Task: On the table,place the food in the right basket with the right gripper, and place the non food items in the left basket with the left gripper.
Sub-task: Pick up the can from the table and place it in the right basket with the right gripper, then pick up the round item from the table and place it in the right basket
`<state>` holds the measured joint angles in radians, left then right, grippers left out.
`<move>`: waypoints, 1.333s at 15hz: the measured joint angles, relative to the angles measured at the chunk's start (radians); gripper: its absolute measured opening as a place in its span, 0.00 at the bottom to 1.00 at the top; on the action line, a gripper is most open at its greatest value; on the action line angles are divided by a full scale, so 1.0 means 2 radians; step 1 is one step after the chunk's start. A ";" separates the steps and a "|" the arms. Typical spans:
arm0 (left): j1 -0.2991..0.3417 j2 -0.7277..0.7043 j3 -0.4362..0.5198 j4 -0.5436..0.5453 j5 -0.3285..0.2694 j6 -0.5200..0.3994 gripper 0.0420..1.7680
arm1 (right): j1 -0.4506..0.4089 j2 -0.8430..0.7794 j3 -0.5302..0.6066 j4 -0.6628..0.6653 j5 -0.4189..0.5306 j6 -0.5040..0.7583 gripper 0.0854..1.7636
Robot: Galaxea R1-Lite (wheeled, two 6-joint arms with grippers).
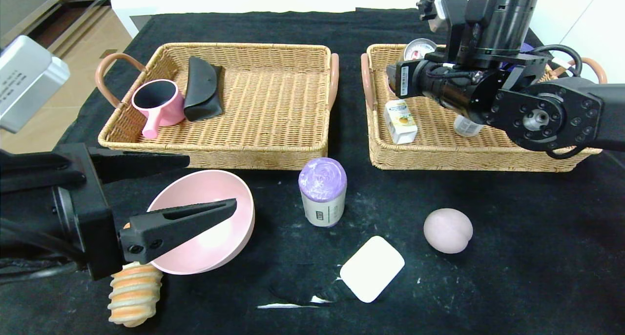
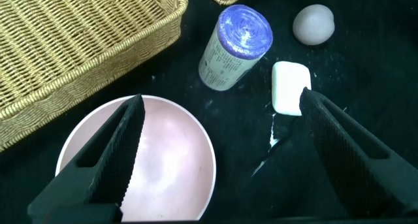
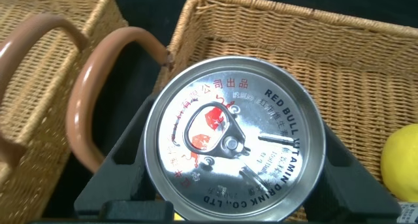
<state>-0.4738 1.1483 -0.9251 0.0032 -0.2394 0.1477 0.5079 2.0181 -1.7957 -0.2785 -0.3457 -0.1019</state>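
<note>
Woven wicker right basket (image 1: 385, 149) holds a carton (image 1: 400, 121); the right gripper (image 3: 228, 185) clamps a shiny round can (image 3: 234, 138) over its back corner. Left basket (image 1: 273, 152) holds a pink mug (image 1: 157, 103) and black pouch (image 1: 202, 89). Left gripper (image 1: 205, 186), jaws wide, straddles the smooth pink bowl (image 1: 219, 237) on black cloth. Peach (image 1: 447, 230), white pad (image 1: 372, 268) and purple roll (image 1: 322, 192) lie well apart near the front

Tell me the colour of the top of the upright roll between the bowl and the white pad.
Marbled purple top, clearest in the head view.
</note>
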 joint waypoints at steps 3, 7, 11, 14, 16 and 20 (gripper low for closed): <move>0.000 0.001 0.000 0.000 0.000 0.001 0.97 | 0.000 0.014 -0.019 0.000 -0.007 0.000 0.66; 0.000 0.002 0.000 0.000 0.000 0.001 0.97 | 0.000 0.023 -0.026 -0.002 -0.008 -0.001 0.66; 0.000 0.002 0.000 0.000 0.000 0.001 0.97 | 0.000 0.025 -0.026 -0.013 -0.007 -0.015 0.79; 0.000 0.002 0.000 0.000 0.000 0.001 0.97 | 0.000 0.025 -0.025 -0.014 -0.007 -0.017 0.84; 0.000 0.002 0.000 0.000 0.000 0.001 0.97 | -0.001 0.025 -0.024 -0.013 -0.008 -0.017 0.87; 0.000 0.002 0.000 0.000 0.000 0.001 0.97 | -0.002 0.025 -0.023 -0.011 -0.007 -0.017 0.91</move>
<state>-0.4738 1.1521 -0.9251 0.0032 -0.2400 0.1491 0.5045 2.0681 -1.8421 -0.3015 -0.3598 -0.1351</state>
